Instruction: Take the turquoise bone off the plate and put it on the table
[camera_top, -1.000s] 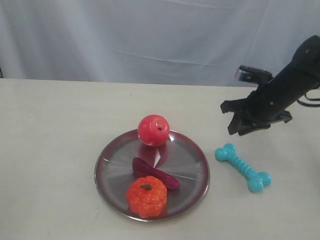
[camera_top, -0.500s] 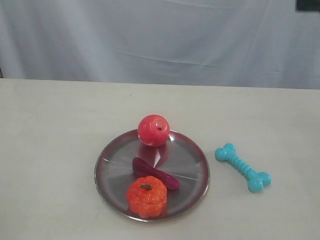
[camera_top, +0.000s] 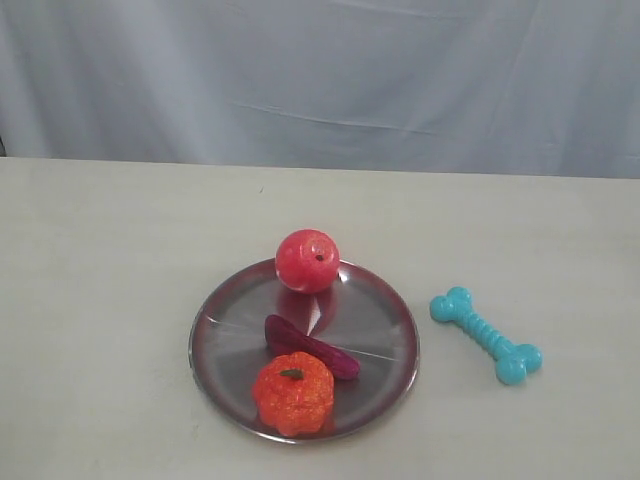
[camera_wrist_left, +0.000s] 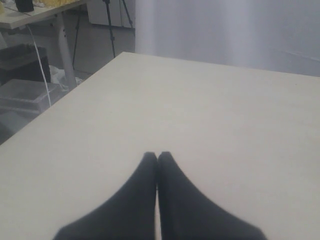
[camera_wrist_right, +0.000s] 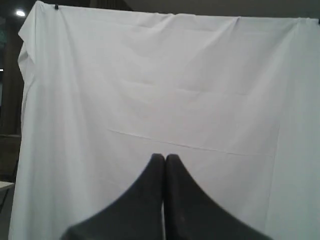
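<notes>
Left fingers (camera_wrist_left: 137, 202): pressed together, empty, above the counter (camera_wrist_left: 225, 125). The plate (camera_top: 385, 300) holds a red apple (camera_top: 307, 260), purple piece (camera_top: 311, 347) and orange pumpkin (camera_top: 292, 393); the bone (camera_top: 486, 335) lies on the counter beside it, in neither grip. Right fingers (camera_wrist_right: 145, 200): likewise closed, empty.

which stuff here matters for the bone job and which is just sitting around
Part of the job: turquoise bone, lying on the table; plate.
Just lying about, all on the plate: red round toy, dark purple piece, orange pumpkin toy.

Soft even light, faint shadows, mild sheen on the plate (camera_top: 385, 315).
</notes>
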